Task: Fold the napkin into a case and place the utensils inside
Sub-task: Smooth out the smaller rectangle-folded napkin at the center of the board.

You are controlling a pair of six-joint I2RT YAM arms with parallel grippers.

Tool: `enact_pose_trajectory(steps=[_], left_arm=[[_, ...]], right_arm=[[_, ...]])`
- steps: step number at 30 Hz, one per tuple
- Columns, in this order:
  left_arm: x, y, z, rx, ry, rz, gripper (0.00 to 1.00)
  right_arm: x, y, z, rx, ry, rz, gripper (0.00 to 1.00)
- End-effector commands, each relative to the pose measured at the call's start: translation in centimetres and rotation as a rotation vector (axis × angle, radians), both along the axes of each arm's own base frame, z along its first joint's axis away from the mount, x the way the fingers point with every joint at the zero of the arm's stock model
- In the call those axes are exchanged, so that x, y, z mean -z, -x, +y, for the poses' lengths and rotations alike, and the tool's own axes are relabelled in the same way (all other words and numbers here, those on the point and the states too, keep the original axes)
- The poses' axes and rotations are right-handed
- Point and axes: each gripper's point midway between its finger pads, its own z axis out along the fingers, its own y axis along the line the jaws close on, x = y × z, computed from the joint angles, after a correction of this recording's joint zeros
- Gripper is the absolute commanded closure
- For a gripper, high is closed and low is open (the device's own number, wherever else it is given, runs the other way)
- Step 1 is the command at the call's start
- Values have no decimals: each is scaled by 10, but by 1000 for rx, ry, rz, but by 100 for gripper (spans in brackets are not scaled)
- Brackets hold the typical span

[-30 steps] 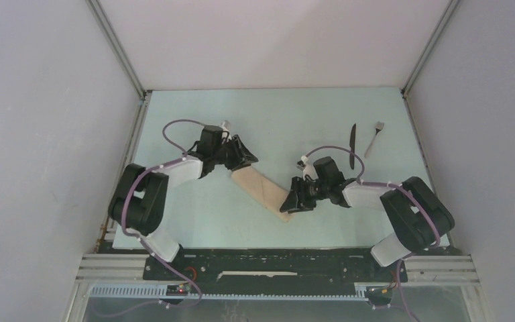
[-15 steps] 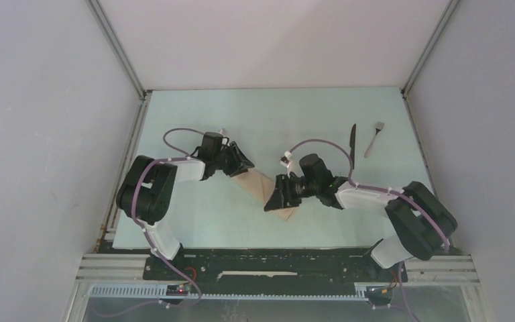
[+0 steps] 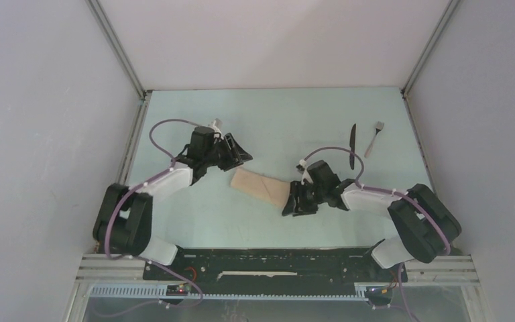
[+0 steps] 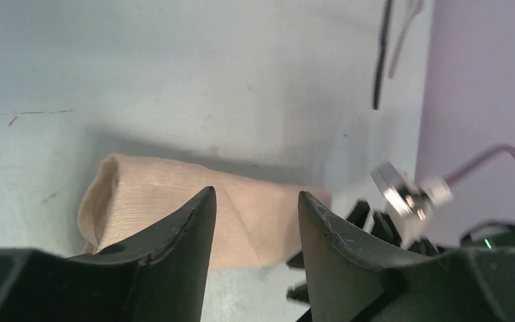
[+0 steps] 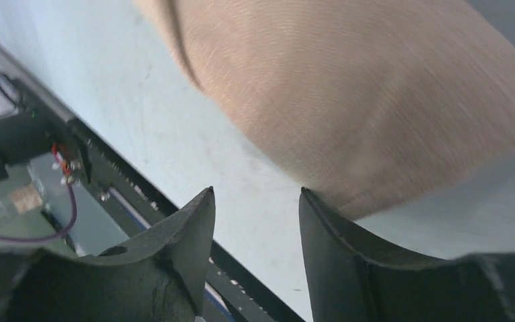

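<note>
1. Jaws on your left gripper (image 4: 255, 196) stand spread, empty, near the left end of the case (image 3: 261, 186).
2. Your right gripper (image 5: 255, 194) is spread too, gripping nothing, at the case's right end.
3. Your case lies flat on the table (image 3: 194, 209), a diagonal edge across it.
4. Your knife (image 3: 352, 145) and fork (image 3: 373, 139) lie side by side at far right, well apart from the case.

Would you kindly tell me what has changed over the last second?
The case has swung from a steep diagonal to nearly level. The left gripper has backed off it, open; the right gripper, open, is at its right end. Knife and fork stayed put.
</note>
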Motion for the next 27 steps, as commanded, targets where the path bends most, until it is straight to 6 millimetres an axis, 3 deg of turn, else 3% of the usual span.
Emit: enact_pose_trajectory(steps=[1, 6, 9, 11, 13, 17, 21, 27], left_arm=[[-47, 16, 7, 10, -4, -125, 45], [-51, 36, -4, 122, 4, -90, 44], [-42, 37, -7, 144, -33, -79, 42], [-34, 33, -9, 164, -71, -60, 42], [-24, 27, -8, 172, -119, -41, 42], [-2, 12, -2, 126, -206, -15, 42], [29, 9, -1, 112, -239, 35, 43], [69, 39, 7, 96, -263, 95, 49]], right_arm=[[4, -44, -43, 193, 144, -31, 43], [0, -123, -74, 330, 221, -63, 43], [-26, -188, -79, 360, 186, -148, 43], [-40, -209, -78, 337, 193, -148, 43], [-55, -210, -76, 334, 171, -148, 43], [-67, -181, -71, 343, 55, -103, 41], [-54, -164, -56, 324, -75, -27, 41], [-24, -169, -38, 292, -176, 66, 42]])
